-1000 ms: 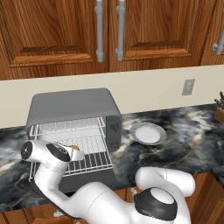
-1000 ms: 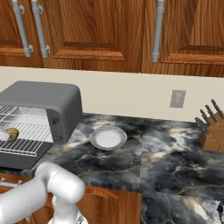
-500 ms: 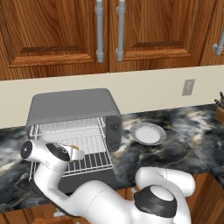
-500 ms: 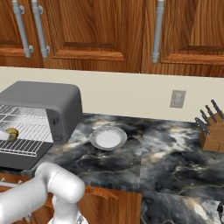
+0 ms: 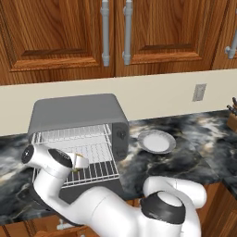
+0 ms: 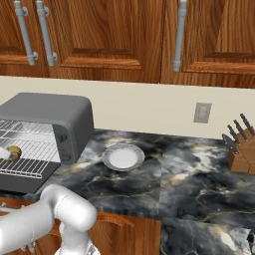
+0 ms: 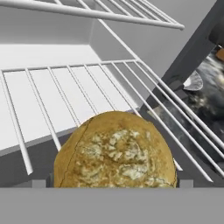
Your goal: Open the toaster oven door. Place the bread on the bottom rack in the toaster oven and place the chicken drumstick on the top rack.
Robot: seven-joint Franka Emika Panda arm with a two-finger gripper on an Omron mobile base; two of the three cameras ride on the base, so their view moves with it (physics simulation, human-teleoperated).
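Observation:
The grey toaster oven stands at the left of the counter. Its door hangs folded down in front. A round yellowish-brown bread rests on the front of the pulled-out bottom rack. The top rack above it is bare. My gripper is open right at the bread, one fingertip on each side of it. The chicken drumstick is out of view.
A white plate with nothing on it sits on the dark marble counter just right of the oven. A knife block stands at the far right. Wooden cabinets hang above, and my own arm crosses the counter's front edge.

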